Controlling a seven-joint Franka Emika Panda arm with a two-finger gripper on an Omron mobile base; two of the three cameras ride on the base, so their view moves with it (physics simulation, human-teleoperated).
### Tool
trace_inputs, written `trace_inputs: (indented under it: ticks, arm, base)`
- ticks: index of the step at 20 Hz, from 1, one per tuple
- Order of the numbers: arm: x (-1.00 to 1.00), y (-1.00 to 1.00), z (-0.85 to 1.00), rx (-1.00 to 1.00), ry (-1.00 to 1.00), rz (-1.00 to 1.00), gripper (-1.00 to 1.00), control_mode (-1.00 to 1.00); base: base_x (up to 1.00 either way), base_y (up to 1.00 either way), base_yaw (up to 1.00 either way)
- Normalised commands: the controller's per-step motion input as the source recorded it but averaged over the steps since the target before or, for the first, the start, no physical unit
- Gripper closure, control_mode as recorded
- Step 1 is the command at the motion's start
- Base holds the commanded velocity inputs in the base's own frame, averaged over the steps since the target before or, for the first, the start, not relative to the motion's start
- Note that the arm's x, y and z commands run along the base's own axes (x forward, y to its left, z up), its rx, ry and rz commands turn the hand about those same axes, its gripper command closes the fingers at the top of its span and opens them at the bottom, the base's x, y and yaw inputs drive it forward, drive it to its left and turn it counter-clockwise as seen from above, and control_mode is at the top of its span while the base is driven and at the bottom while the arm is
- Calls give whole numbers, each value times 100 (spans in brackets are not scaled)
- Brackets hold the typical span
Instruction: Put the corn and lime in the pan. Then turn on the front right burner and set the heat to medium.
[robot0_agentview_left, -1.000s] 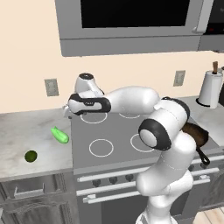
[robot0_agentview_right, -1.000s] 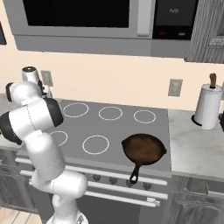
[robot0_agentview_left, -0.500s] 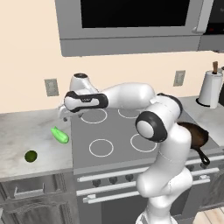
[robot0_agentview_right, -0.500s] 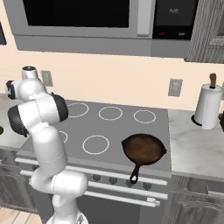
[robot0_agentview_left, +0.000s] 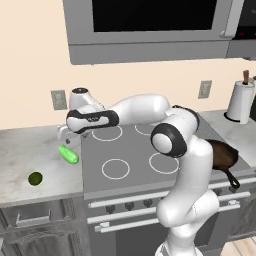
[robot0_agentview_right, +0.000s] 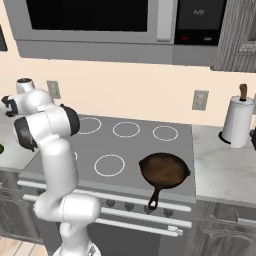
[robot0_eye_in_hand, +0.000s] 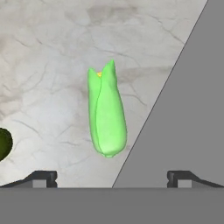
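Observation:
The corn (robot0_agentview_left: 68, 154) (robot0_eye_in_hand: 106, 116), a bright light-green tapered piece, lies on the marble counter left of the stove. The lime (robot0_agentview_left: 35, 178) (robot0_eye_in_hand: 3, 143), a small dark green ball, rests nearer the counter's front edge. My gripper (robot0_agentview_left: 64, 134) (robot0_eye_in_hand: 111, 177) hovers just above the corn, open, with nothing between its fingers. In the hand view the corn lies straight ahead between the two fingertips. The pan (robot0_agentview_left: 223, 155) (robot0_agentview_right: 164, 170), a dark skillet with a long black handle, sits on the stove's front right burner, far from the gripper.
The grey stovetop (robot0_agentview_left: 135, 155) (robot0_agentview_right: 125, 150) has several white burner rings, and its edge runs just right of the corn (robot0_eye_in_hand: 183, 109). A paper towel roll (robot0_agentview_left: 238, 101) (robot0_agentview_right: 235, 122) stands on the right counter. A microwave (robot0_agentview_right: 100, 20) hangs above.
The arm has swung further left and lower, bringing the gripper over the corn. The corn, lime and pan have not moved.

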Motion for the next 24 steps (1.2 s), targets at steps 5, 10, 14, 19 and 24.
trace_inputs:
  ticks: [5, 10, 14, 19, 24]
  arm:
    - [-3, 23, -29, -8, 0, 0, -100, -100]
    - [-2, 14, -37, -2, 0, 0, -100, -100]
    - [0, 3, -51, 0, 0, 0, -100, -100]
    - [0, 0, -45, 0, 0, 0, -100, -100]
    - [5, 0, -45, 0, 0, 0, -100, -100]
  base:
    - [0, 0, 0]
    - [0, 0, 0]
    - [0, 0, 0]
    - [0, 0, 0]
    - [0, 0, 0]
